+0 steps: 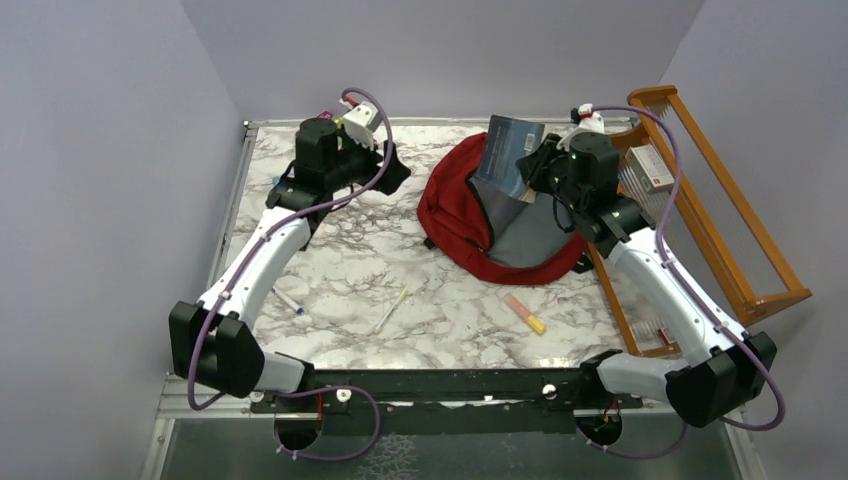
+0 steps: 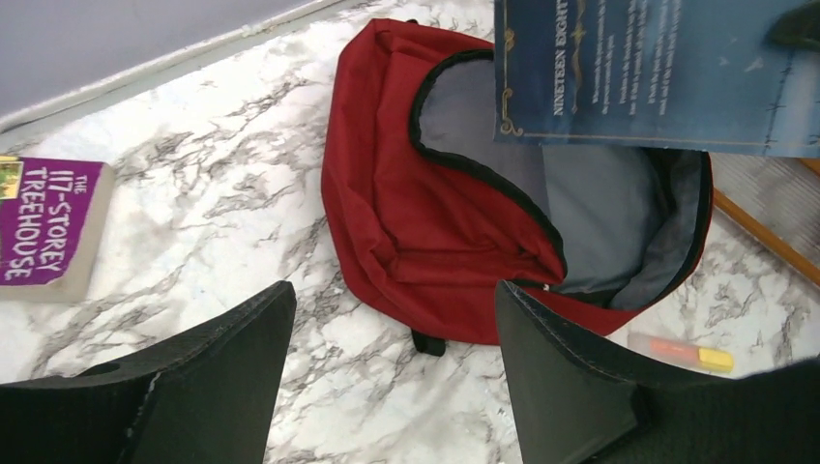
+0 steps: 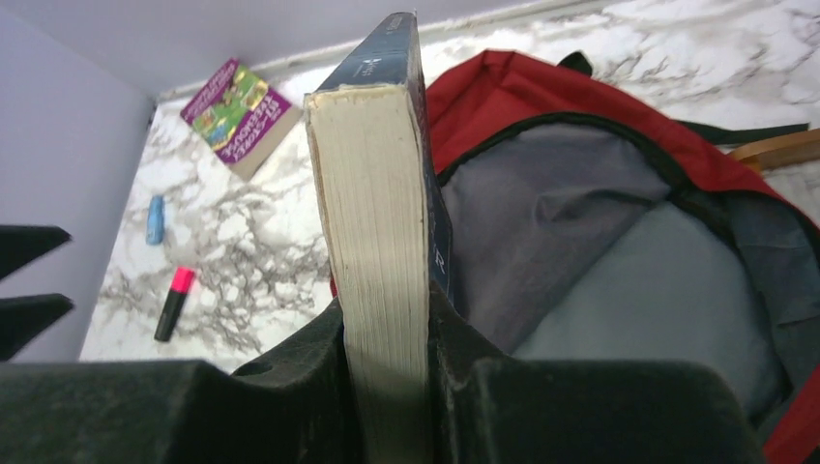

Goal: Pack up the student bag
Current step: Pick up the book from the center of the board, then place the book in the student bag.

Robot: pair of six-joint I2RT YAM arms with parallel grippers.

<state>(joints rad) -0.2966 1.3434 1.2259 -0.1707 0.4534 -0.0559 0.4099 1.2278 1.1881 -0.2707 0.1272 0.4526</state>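
Our right hand (image 3: 387, 333) clamps a book (image 3: 372, 193) above the bag (image 1: 455, 205), which lies open on the desk (image 1: 350, 270). Our left hand (image 2: 392, 309), gaping beside the bag, props nothing, so the book may snag the slack rim and slide off.

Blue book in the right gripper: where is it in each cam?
Top external: blue book far side, right of centre, above the open red backpack.
Left wrist: top right corner, cover facing the camera, over the bag's mouth.
Right wrist: centre, page edge toward the camera, clamped in the right gripper.
Shared landmark: the red backpack, seen in all three.
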